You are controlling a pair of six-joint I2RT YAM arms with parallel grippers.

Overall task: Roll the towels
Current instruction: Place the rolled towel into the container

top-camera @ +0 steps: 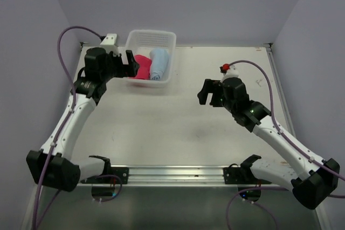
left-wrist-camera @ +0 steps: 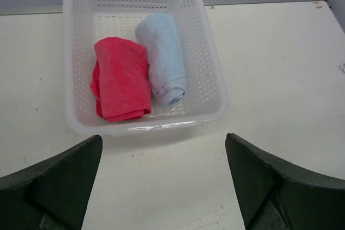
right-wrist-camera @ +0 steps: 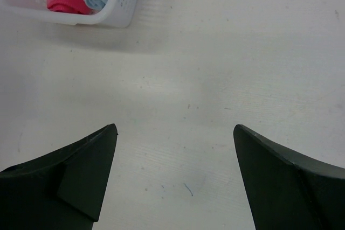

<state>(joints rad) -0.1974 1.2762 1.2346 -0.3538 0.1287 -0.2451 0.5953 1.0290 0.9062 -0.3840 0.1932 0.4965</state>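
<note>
Pink towel [left-wrist-camera: 121, 79], blue towel [left-wrist-camera: 164, 57]: soft, light, rolled, side by side in basket [left-wrist-camera: 215, 106]. Judgement: pinch mid-roll, else unrolls. Left pincer [left-wrist-camera: 161, 149], right pincer [right-wrist-camera: 175, 133]: both apart, empty.

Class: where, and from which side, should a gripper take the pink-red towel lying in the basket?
Probably across its middle, from straight above. The pink-red towel lies rolled lengthwise beside the blue towel, and the basket walls close off every side approach.
</note>
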